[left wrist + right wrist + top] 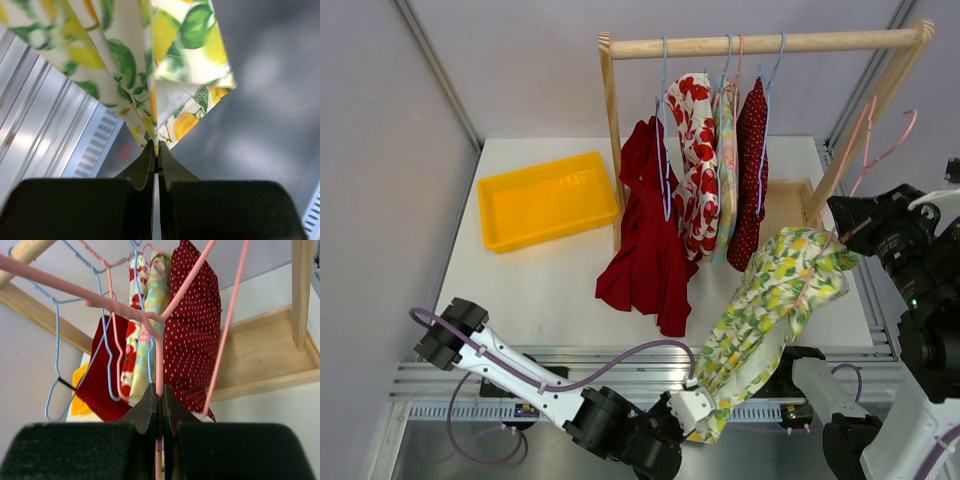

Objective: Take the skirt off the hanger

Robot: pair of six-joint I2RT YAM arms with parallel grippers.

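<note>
The lemon-print skirt (775,300) hangs stretched slantwise from the pink hanger (880,140) at the right down past the table's front edge. My left gripper (705,422) is shut on the skirt's lower hem; in the left wrist view the printed cloth (165,60) is pinched between the closed tips of the gripper (155,147). My right gripper (837,232) holds the hanger off the rail at the skirt's upper end. Seen from the right wrist, the gripper (158,390) is shut on the pink hanger's wire (115,307).
A wooden clothes rack (760,44) stands at the back with a dark red garment (645,240), a red floral one (695,160) and a dotted one (752,170) on blue hangers. A yellow tray (548,200) lies at the left. A metal rail (620,360) edges the table front.
</note>
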